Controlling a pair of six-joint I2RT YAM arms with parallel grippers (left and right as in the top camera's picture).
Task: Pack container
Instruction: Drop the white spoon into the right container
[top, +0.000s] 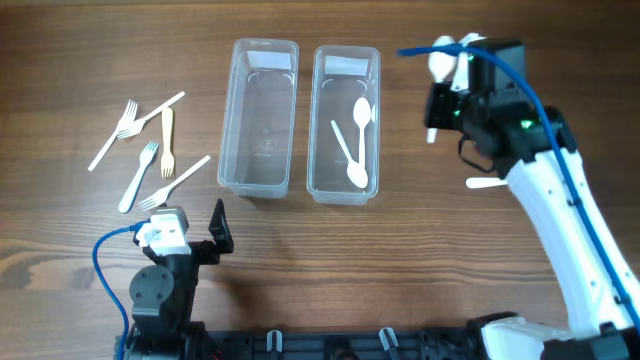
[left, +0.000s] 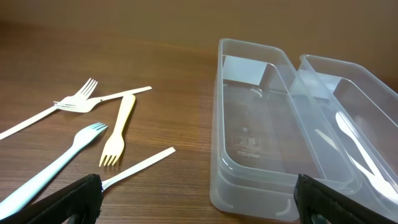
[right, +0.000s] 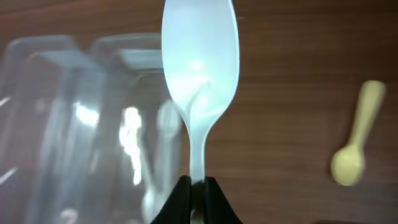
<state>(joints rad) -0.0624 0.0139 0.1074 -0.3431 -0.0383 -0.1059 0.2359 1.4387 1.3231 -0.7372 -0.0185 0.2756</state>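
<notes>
Right gripper (right: 196, 190): clamped on handle of pale plastic spoon (right: 199, 56), aloft right of clear rectangular plastic container (top: 314, 130) holding two white spoons (top: 355, 165), probably its destination. Left gripper (top: 190, 235): fingers wide apart, empty, parked near white plastic forks (top: 150, 150).

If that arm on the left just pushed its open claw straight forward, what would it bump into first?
Most likely the white fork lying between the open fingers of the left gripper; the clear container sits just right of that line, though depth is unclear.
</notes>
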